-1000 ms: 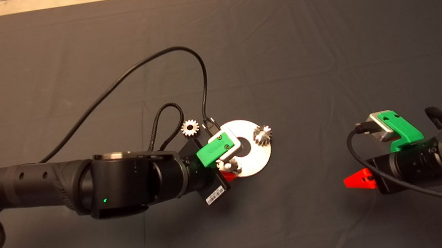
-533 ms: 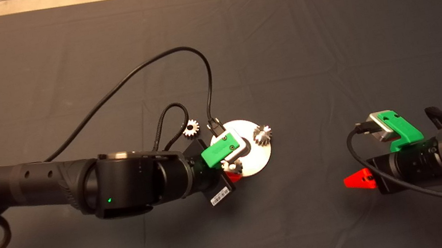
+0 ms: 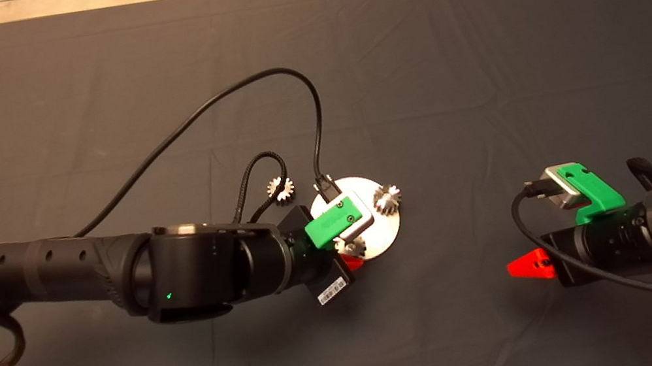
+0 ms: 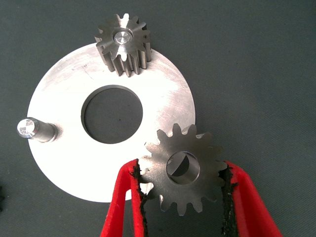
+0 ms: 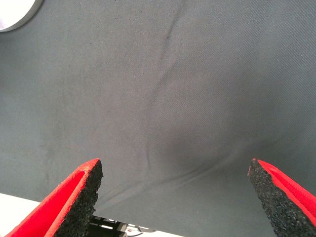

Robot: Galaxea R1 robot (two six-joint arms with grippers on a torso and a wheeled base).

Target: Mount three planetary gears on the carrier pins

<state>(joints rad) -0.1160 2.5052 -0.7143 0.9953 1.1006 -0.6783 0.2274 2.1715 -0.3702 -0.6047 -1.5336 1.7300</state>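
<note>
Left arm reaches in from the left edge, over the mat [image 3: 476, 52] to the disc [image 3: 387, 225] near mid-mat. Loose gear [image 3: 281, 190] lies on the mat just beyond the disc's left rim, beside a looped cable [image 3: 257, 168].

Left gripper [image 4: 183, 197] is clamped on a gear [image 4: 185, 170], one pad on each side of its teeth. The gear is held flat over the disc's [image 4: 59, 158] near rim, overlapping the edge. A pin top shows off-centre through its bore; whether it is seated I cannot tell. In the head view this gear [image 3: 352, 246] peeks out under the green mount.

Bare pin [image 4: 33, 130] stands upright at the disc's rim, clear of the gripper. Across the central hole, a seated gear [image 4: 123, 49] sits on its pin at the far rim; the same gear [image 3: 387, 198] shows on the disc's right side from above.

Open mat all around the disc, widest to the right.

Right gripper [image 3: 529, 266] hangs well apart at the right, fingers [image 5: 74, 197] spread wide over bare mat, holding nothing. Disc edge just shows in a corner of its view.
</note>
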